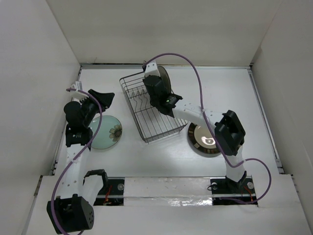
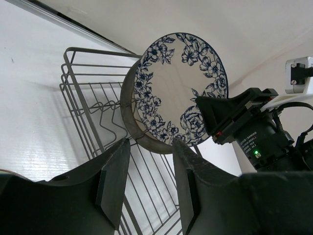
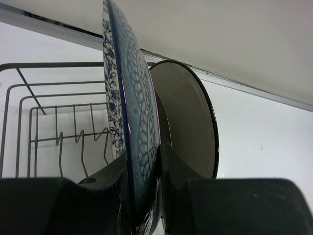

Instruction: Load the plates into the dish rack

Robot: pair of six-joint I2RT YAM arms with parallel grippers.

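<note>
The blue plate [image 2: 178, 83] stands on edge at the far end of the rack [image 2: 83, 98], just beside a dark-rimmed plate [image 3: 188, 117], clamped by the right gripper [image 3: 144, 178], while the left gripper [image 2: 149, 183] hangs spread and empty near the green plate [image 1: 107, 132].

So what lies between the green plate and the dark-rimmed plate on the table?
The near end of the rack lies between the green plate and the dark-rimmed plate; the top view shows it.
</note>
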